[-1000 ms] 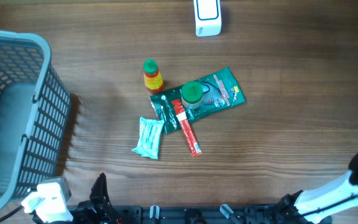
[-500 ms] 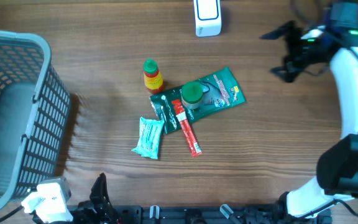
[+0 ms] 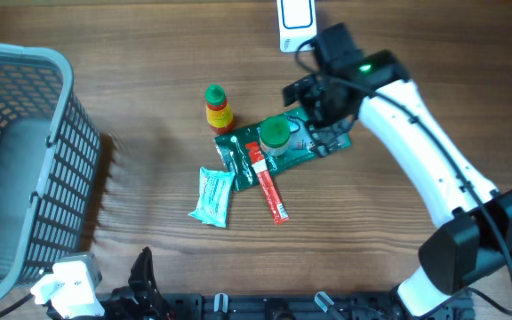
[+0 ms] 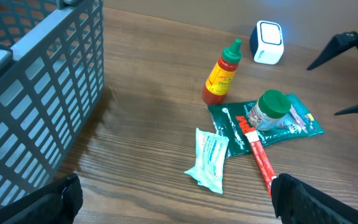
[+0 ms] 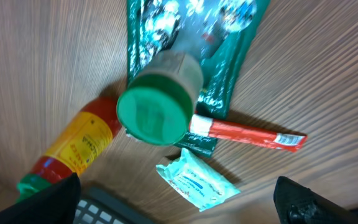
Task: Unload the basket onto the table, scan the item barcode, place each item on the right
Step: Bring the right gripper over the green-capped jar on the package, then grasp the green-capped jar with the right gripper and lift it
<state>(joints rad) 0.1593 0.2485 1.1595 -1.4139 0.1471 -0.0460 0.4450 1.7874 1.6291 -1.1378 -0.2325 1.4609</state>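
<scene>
Five small grocery items clumped mid-table, none of them lifted. Jar with a green lid sitting on a flat green pouch, right in the middle of the bunch. Red stick pack lying slantwise, top end on the pouch just beside the jar, other end out on the wood. Pale blue wipes pack flat on the table, just beside the pouch's near-left corner. Sauce bottle with a green cap and yellow label, standing just past the pouch's far-left corner. Can't make out a barcode on any of them, tbh.

Right gripper hanging over the right half of the pouch, just beside the jar, jaws spread wide and clamping nothing. It's well above the pouch, not touching it. Wrist view looking pretty much straight down on the jar lid, fingers off in the lower corners.

White scanner at the far edge, partly hidden behind the right arm.

Left gripper up high at the near edge, also wide open and empty, whole clump well ahead of it. Grey basket over on the left, well apart from the items.
</scene>
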